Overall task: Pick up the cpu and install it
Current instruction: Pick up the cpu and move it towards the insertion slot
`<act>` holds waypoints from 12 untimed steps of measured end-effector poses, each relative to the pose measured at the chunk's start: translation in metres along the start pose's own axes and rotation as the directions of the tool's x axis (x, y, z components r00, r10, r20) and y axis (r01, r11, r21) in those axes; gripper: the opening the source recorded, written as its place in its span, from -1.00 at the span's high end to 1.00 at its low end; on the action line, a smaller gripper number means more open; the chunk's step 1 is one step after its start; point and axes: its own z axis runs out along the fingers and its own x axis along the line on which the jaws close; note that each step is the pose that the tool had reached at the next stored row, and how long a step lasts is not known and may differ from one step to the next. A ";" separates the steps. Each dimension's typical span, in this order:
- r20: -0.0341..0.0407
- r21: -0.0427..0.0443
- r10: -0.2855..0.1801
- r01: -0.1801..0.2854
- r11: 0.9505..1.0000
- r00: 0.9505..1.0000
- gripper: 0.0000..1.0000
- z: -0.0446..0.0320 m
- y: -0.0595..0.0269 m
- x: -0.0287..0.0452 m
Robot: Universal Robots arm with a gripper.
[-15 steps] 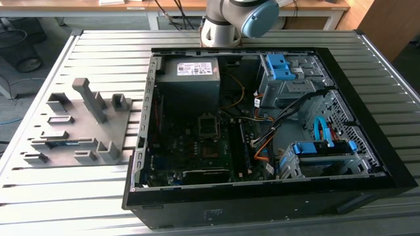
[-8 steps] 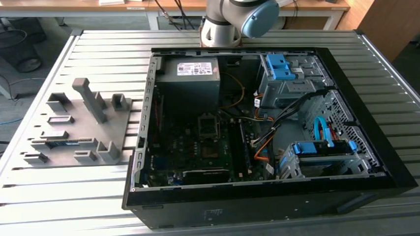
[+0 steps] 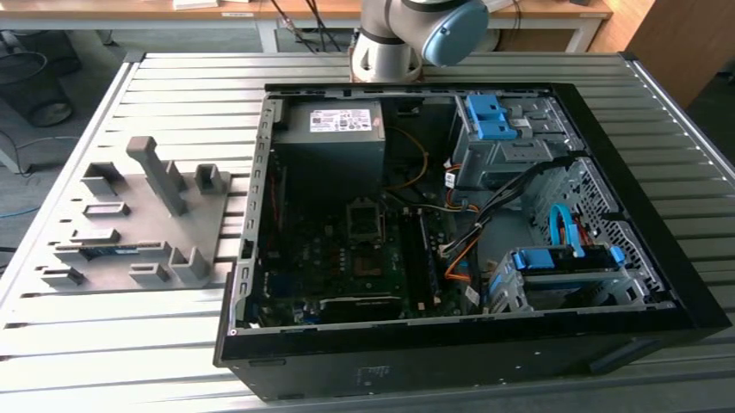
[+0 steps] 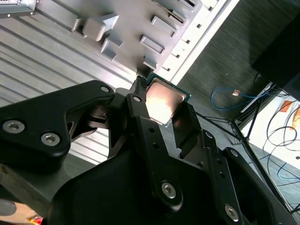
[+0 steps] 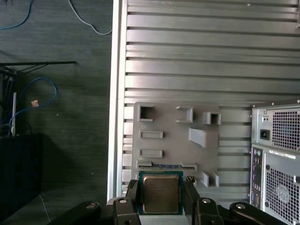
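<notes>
Gripper [image 5: 161, 186] fingers are clamped on the cpu [image 5: 161, 194], one black finger [image 5: 132, 190] against each opposite edge, with the silvery face turned to the camera in the first wrist view. The chip is held in the air over a grey fixture plate [image 5: 164, 124] that has rectangular recesses and raised blocks. One long slot just past the chip holds a green memory stick [image 5: 164, 166]. The plate lies on a slatted metal table [image 5: 197, 51]. Beside the plate stands the rear of a computer case [image 5: 276, 154] with its vent grilles. Past the table edge there is dark floor [image 5: 61, 140] with a looped blue cable [image 5: 44, 91] on it.

In the second wrist view the cpu sits pinched between the two fingertips, its green border showing around the metal face, with the fixture plate and the slatted table behind it.

In the exterior view the case lies open on the table, well apart from the cpu. Inside it are a grey power supply [image 3: 336, 138] with a white label, a dark motherboard [image 3: 344, 258], blue drive brackets [image 3: 488, 116], and orange, black and blue wiring [image 3: 460, 254]. The fixture plate sits on the exterior view's left of the case. The arm [image 3: 414, 34] rises from the table's far edge, and wooden desks [image 3: 115, 10] stand beyond it.
</notes>
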 end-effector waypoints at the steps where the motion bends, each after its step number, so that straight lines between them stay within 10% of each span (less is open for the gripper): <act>1: 0.000 0.000 0.000 0.000 1.000 1.000 0.06 -0.0012 0.0000 0.0000; 12: 0.000 0.000 0.000 0.000 1.000 1.000 0.06 -0.0146 0.0005 -0.0004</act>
